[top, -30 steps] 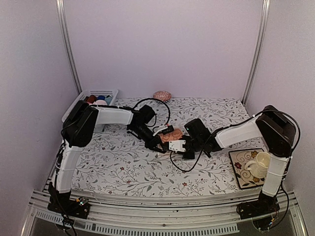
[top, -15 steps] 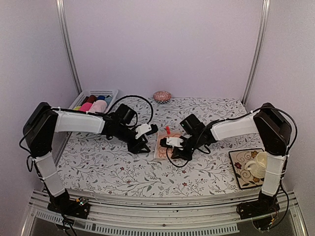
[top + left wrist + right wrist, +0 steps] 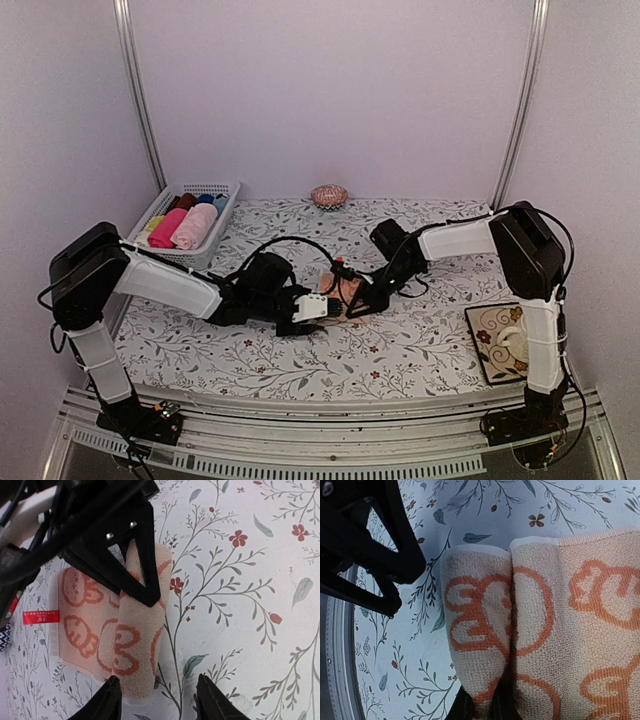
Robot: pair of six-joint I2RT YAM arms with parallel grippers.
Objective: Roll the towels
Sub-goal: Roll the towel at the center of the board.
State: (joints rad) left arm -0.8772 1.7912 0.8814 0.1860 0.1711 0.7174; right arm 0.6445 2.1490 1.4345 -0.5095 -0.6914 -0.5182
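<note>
Rolling step under way: peach towel [image 3: 345, 290] at bench [image 3: 400, 350] centre, one edge curled over. Right pincer [image 3: 482, 706] pinching curled fold; left pincer [image 3: 160, 700] spread at roll's end. Next, likely: left grips roll, both turn.

Robot lab test cell: 2 arms, L arm [image 3: 165, 285] & R arm [image 3: 455, 240], bolted to alu. rail [image 3: 330, 425] at 6 o'clock, plain white walls w/ metal uprights [image 3: 137, 100], floral table cover [image 3: 420, 350], white basket [image 3: 222, 188] at 10 o'clock.
</note>
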